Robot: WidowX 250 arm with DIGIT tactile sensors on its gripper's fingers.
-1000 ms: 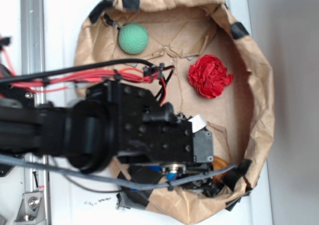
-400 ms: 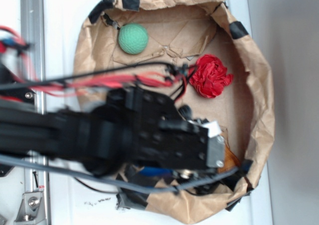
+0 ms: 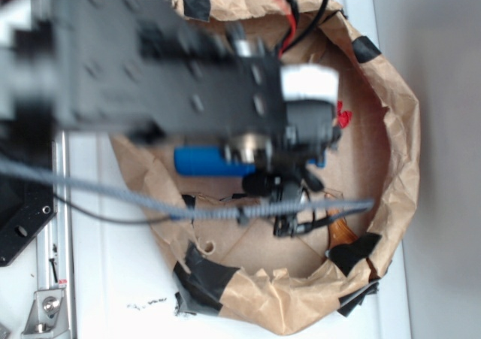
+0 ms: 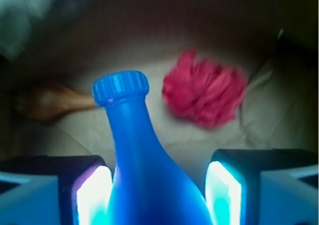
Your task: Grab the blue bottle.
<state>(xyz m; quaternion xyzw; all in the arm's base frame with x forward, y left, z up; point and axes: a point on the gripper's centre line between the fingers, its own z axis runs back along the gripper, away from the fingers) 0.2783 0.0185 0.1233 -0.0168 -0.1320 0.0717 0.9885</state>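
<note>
Items counted: one blue bottle (image 4: 144,165); one red crumpled piece (image 4: 207,98); one orange-brown piece (image 4: 47,101); one brown paper basin (image 3: 398,151).

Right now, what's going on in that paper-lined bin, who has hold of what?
The WidowX gripper has the blue bottle between its fingers, neck pointing away from the wrist camera. In the exterior view the arm covers much of the paper bin, with the bottle's body showing beneath it. The red crumpled piece lies beyond the bottle, apart from it. Whether the bottle is lifted clear can't be told.
</note>
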